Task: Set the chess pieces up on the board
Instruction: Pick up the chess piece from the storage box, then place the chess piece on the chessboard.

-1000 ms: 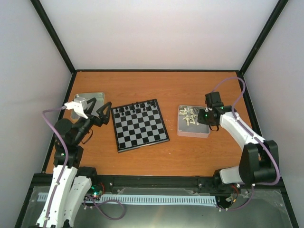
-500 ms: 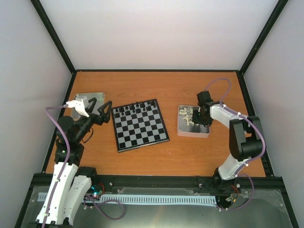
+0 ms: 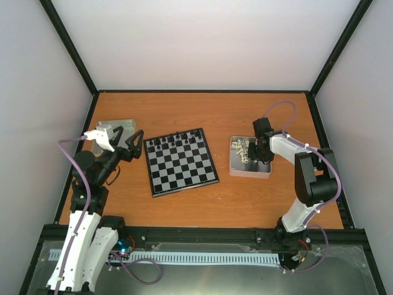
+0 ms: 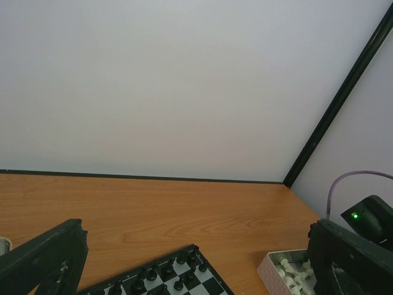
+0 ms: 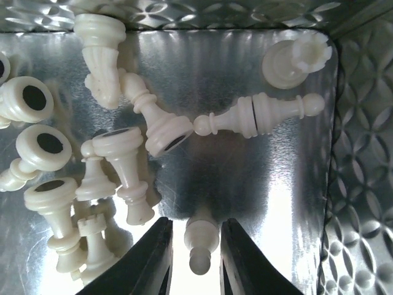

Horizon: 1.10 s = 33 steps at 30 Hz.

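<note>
Evidently little is done: tiny black chess figures (image 3: 177, 141) line the far edge of the small black-and-silver checked chessboard (image 3: 182, 165), and no cream piece stands on it. The cream-white chess pieces (image 5: 153, 123) lie heaped in the square silver metal tray (image 3: 250, 174) right of the board. The right tool (image 5: 196, 224) straddles one upright pawn-like piece (image 5: 201, 239); I cannot tell whether it is clenched. The left tool (image 3: 128, 136), left of the board, gapes released. The black figures are too small to count.
</note>
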Available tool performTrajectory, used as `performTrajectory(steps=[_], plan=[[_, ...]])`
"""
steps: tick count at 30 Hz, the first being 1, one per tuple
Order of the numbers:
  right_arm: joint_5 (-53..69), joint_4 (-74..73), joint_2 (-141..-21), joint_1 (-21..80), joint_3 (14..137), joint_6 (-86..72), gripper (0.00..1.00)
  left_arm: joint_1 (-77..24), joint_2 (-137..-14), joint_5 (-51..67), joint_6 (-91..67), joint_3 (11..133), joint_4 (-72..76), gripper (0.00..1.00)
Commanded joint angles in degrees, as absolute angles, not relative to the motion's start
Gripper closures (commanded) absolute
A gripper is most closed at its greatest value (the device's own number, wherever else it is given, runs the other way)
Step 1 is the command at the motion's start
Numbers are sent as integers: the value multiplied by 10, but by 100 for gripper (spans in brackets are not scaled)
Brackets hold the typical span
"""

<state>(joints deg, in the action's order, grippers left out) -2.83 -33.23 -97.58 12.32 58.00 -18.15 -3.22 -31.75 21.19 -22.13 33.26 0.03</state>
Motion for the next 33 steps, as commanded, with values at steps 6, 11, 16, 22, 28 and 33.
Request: performTrajectory(steps=[6, 11, 16, 22, 28, 33], plan=[[-48, -349, -970, 132, 587, -185, 89, -28, -309, 202, -209, 348, 6, 0], [-72, -361, -958, 134, 599, -185, 97, -28, -306, 195, -208, 348, 3, 0], [-49, -385, -913, 152, 632, -183, 97, -28, -306, 186, -208, 348, 1, 0], [15, -412, -838, 185, 670, -185, 97, -28, -308, 171, -210, 350, 1, 0], [53, -420, -790, 261, 696, -207, 97, -28, -313, 177, -213, 355, 2, 0], [61, -413, -779, 338, 706, -236, 97, -28, -313, 175, -215, 370, 2, 0]])
